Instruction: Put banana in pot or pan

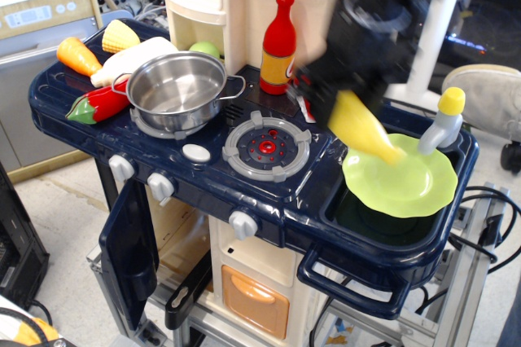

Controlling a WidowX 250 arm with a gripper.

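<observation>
The yellow banana (364,129) hangs tilted in the air, above the gap between the red-centred burner and the lime-green plate. My gripper (330,107) is blurred by motion and is shut on the banana's upper left end. The shiny steel pot (177,89) stands empty on the left burner, well to the left of the gripper, with its thin handle pointing right.
A lime-green plate (405,186) lies over the sink with a yellow-capped grey bottle (440,122) behind it. A red bottle (278,41) stands at the back wall. Carrot (77,55), corn (119,35), a white vegetable (130,59) and a red pepper (99,103) lie left of the pot.
</observation>
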